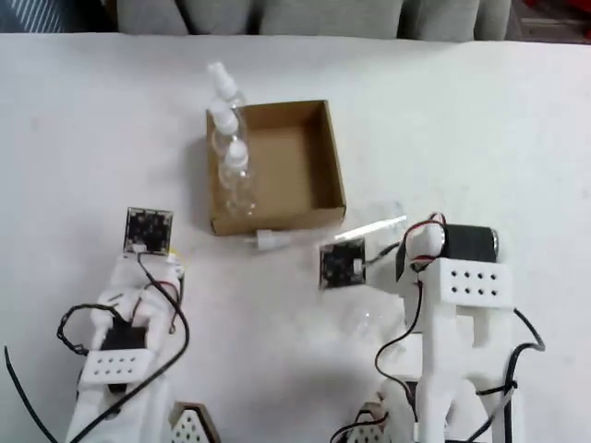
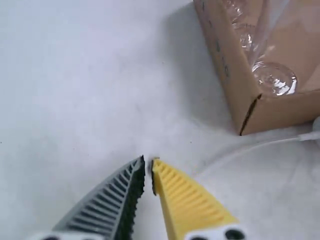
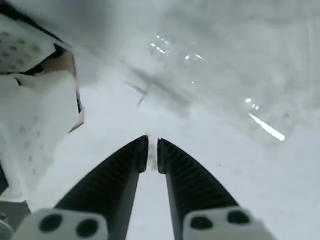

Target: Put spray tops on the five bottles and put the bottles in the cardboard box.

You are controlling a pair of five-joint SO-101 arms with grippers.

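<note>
Just ahead of the right claw [image 3: 153, 150], pressed together, a clear bottle [image 3: 225, 90] lies on its side on the bench [image 1: 462, 111]; the left claw [image 2: 148, 167], also pressed together, sits farther off.

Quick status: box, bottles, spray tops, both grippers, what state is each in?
cardboard box: open, upright.
three bottles: topped, inside box.
loose spray top: lying on table, unattached.
clear bottle: lying on table, outside box.
left gripper: shut, empty.
right gripper: shut, empty.
</note>
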